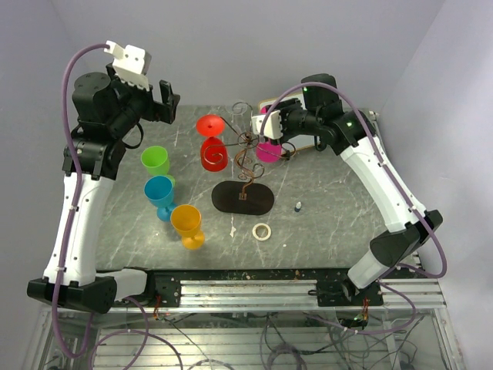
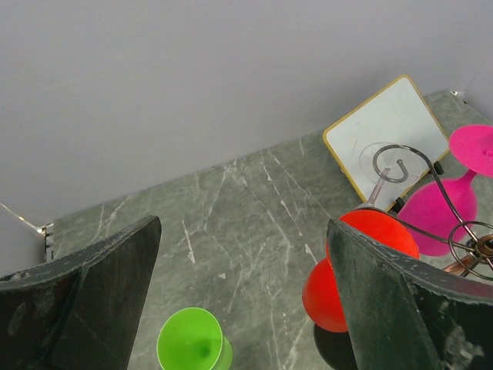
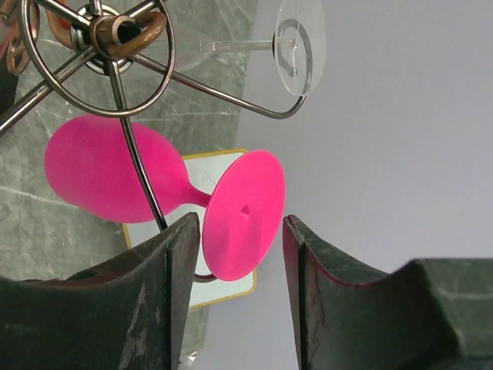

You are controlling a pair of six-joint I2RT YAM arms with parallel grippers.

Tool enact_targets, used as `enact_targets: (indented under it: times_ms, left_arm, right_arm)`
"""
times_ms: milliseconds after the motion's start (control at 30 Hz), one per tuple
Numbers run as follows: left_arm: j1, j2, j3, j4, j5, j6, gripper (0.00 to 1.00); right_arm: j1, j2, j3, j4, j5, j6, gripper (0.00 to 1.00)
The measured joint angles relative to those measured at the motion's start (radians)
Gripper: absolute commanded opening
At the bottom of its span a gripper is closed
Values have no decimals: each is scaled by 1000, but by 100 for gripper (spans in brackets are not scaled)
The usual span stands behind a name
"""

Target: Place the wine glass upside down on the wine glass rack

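The wine glass rack [image 1: 245,146] is a dark wire stand on a black oval base [image 1: 243,197]. A pink wine glass [image 1: 268,148] hangs upside down on its right side, and a red one [image 1: 213,153] hangs on its left. A clear glass [image 3: 296,46] hangs on a far arm. My right gripper [image 1: 271,123] is open at the rack. In the right wrist view its fingers [image 3: 243,231] flank the pink glass's foot [image 3: 245,212] with a gap on the right. My left gripper [image 1: 166,100] is open and empty, raised above the table's far left.
Green [image 1: 155,159], blue [image 1: 159,193] and orange [image 1: 187,223] glasses stand upright on the left of the table. A tape ring [image 1: 262,230] and a small blue object [image 1: 297,206] lie near the front. A white board [image 2: 385,131] leans behind the rack.
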Motion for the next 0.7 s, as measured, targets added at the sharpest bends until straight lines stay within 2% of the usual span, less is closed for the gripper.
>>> enact_targets:
  times_ms: [467, 700]
  left_arm:
    - [0, -6, -41, 6, -17, 54, 99]
    - [0, 1, -40, -68, -47, 121, 99]
  right_arm:
    - [0, -12, 5, -21, -114, 59, 53]
    - [-8, -39, 14, -15, -172, 205, 54]
